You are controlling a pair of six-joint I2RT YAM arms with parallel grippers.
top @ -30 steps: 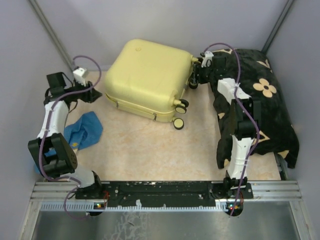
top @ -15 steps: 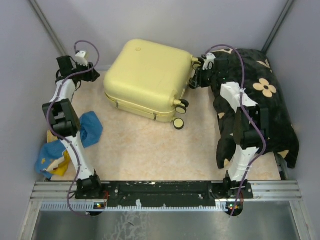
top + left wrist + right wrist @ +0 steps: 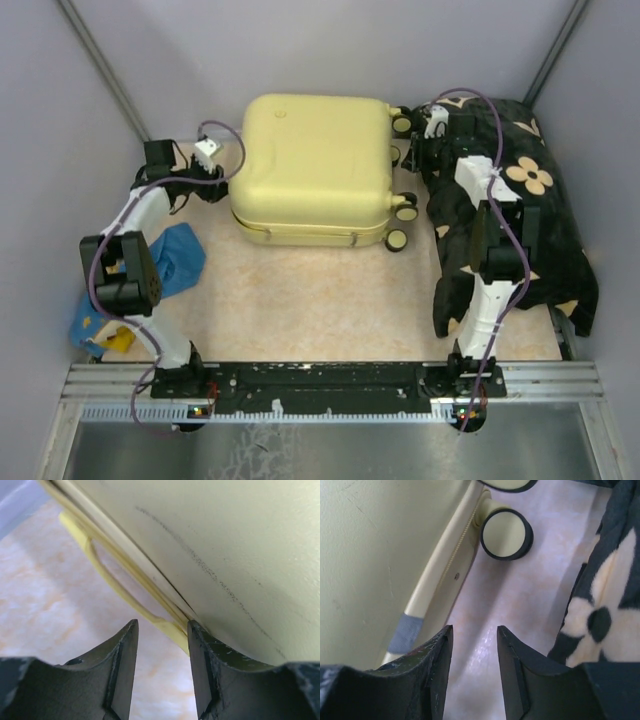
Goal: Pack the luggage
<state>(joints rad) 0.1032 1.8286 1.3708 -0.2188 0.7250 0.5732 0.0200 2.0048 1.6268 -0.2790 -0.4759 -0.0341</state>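
The pale yellow hard-shell suitcase (image 3: 315,165) has swung square since earlier, yet lies shut and unpacked at far centre, flanked by the left gripper (image 3: 161,626) and right gripper (image 3: 474,629), both with jaws parted.

Luggage (image 3: 315,165) blocks middle of far edge. Black cloth (image 3: 545,230) heaped along right edge from far-right corner. Only narrow strip between cloth and wheels (image 3: 403,212); right gripper (image 3: 475,635) fills it. Blue cloth (image 3: 175,258) by left edge. Bare table (image 3: 330,300) wide along near edge, middle.
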